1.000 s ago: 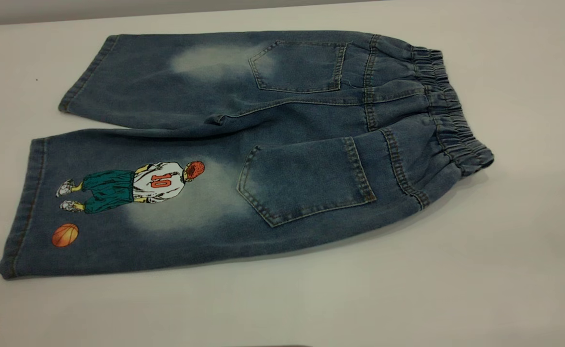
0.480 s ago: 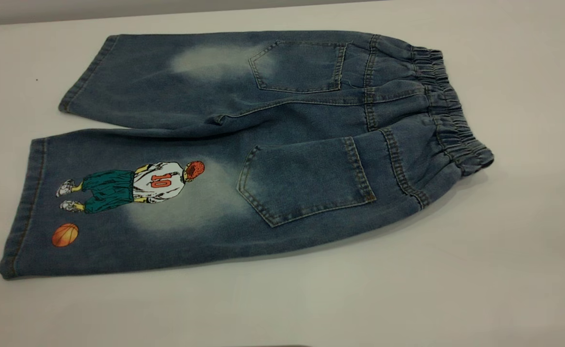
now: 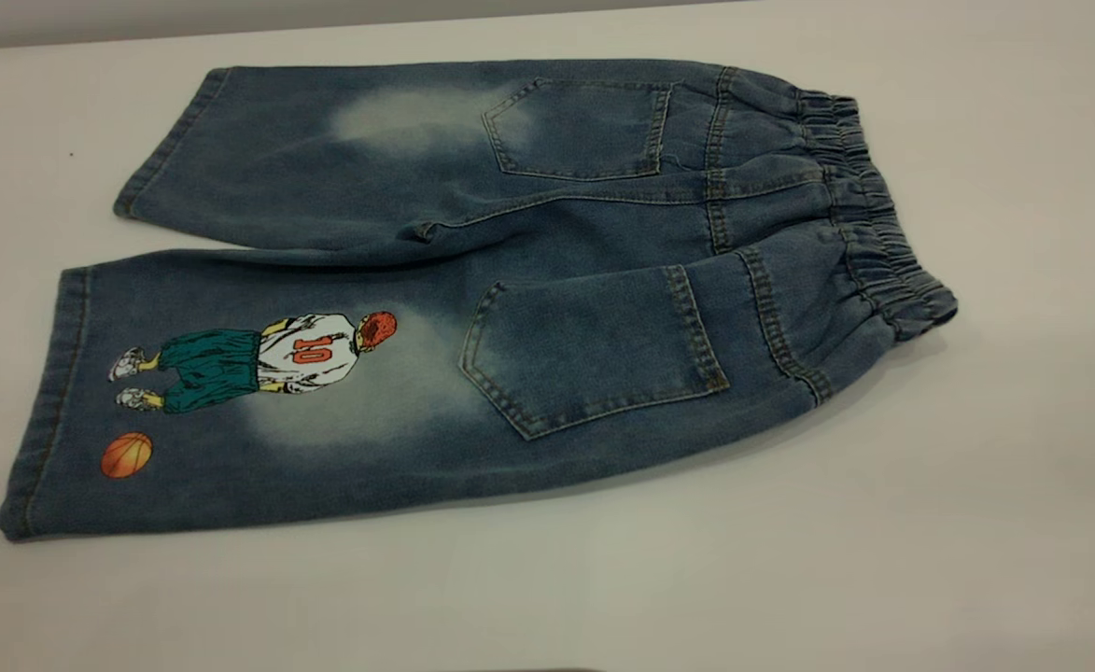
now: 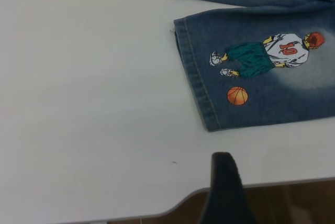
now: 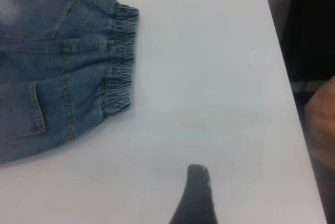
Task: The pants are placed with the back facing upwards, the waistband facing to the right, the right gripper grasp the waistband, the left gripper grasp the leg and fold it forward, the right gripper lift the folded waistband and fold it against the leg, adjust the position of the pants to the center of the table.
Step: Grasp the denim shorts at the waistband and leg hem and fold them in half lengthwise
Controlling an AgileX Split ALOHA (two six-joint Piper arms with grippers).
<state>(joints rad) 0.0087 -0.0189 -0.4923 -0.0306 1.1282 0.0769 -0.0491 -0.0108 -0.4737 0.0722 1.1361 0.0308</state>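
The pants [image 3: 510, 280] lie flat on the white table [image 3: 976, 523], back side up, with two patch pockets showing. The gathered waistband [image 3: 874, 224] is at the right. The leg [image 3: 258, 392] with the number 10 player print and orange ball is the nearer one and ends at the left. In the left wrist view the leg [image 4: 272, 72] lies apart from a black part of my left gripper [image 4: 225, 192], which hangs over the table's edge. In the right wrist view the waistband [image 5: 120, 62] lies well away from my right gripper [image 5: 196, 198]. Neither gripper touches the cloth.
The plain leg [image 3: 304, 159] lies farther back. The table's edge [image 4: 272, 185] runs close by the left gripper. A dark shape [image 5: 309, 25] stands beyond the table's right edge.
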